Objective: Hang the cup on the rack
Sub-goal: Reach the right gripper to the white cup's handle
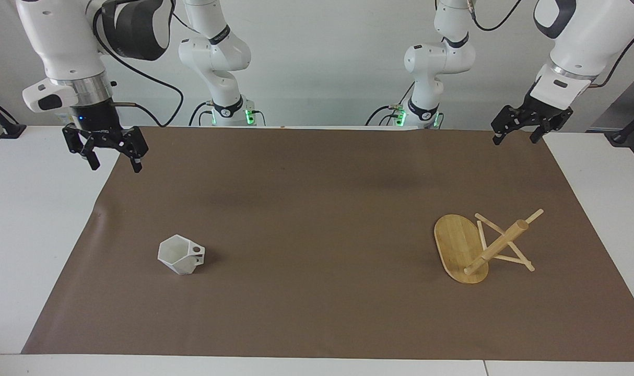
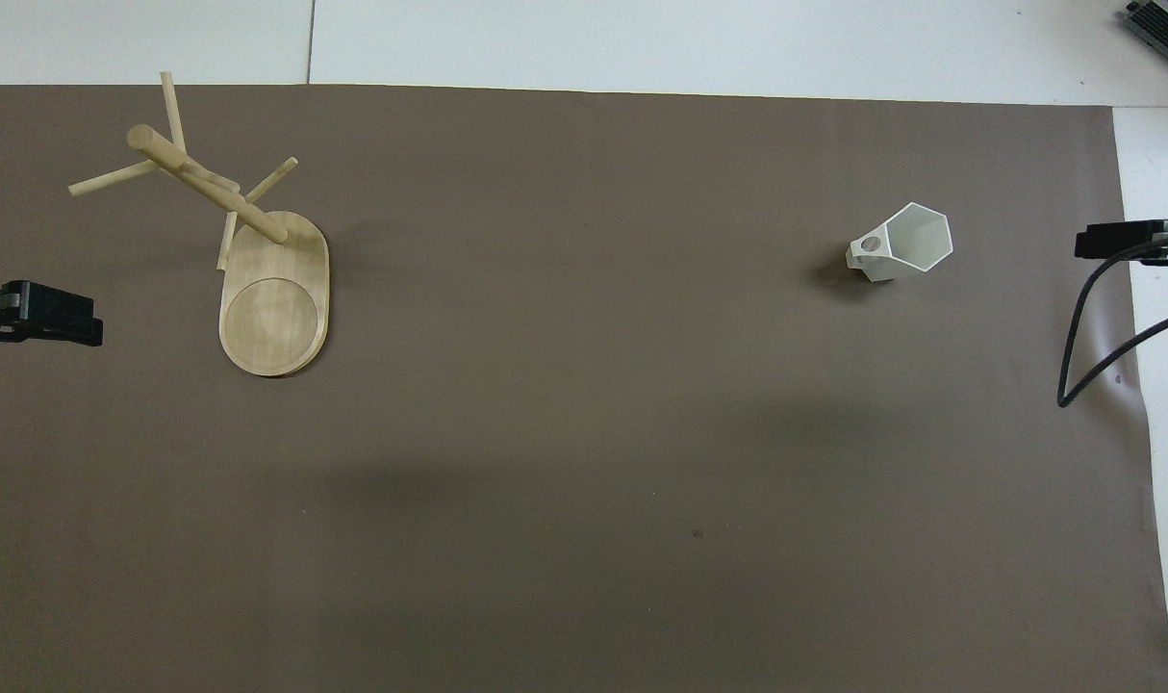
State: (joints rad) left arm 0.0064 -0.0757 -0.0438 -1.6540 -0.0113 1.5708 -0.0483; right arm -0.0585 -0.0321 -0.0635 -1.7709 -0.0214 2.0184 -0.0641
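Cup (image 1: 180, 254) (image 2: 901, 242): white faceted mug, upright on the brown mat (image 1: 327, 235), toward the right arm's end of the bench (image 1: 30, 219). Hexagonal rim opens upward; blocky handle with its round hole points toward the rack's end of the mat. Nothing touches it.

Rack (image 1: 479, 244) (image 2: 247, 250): bamboo mug tree, toward the left arm's end of the bench, well apart from the cup. Oval base rests on the mat; thick post rises from the end of the base farther from the robots. Thin pegs cross the post near its top. No cup hangs on any peg.

Right gripper (image 1: 112, 154) (image 2: 1118, 241): in the air over the mat's edge at the right arm's end, pointing down. Jaws released, the two fingertips plainly apart, nothing between them. Not touching the cup. A black cable (image 2: 1089, 337) loops from the wrist.

Left gripper (image 1: 518, 134) (image 2: 36, 318): in the air over the mat's corner nearest the left arm's base, pointing straight down. Jaws released, fingertips apart and empty. Clear of the rack; this arm waits.

Mat: brown paper sheet covering most of the white bench, carrying only the cup and the rack.
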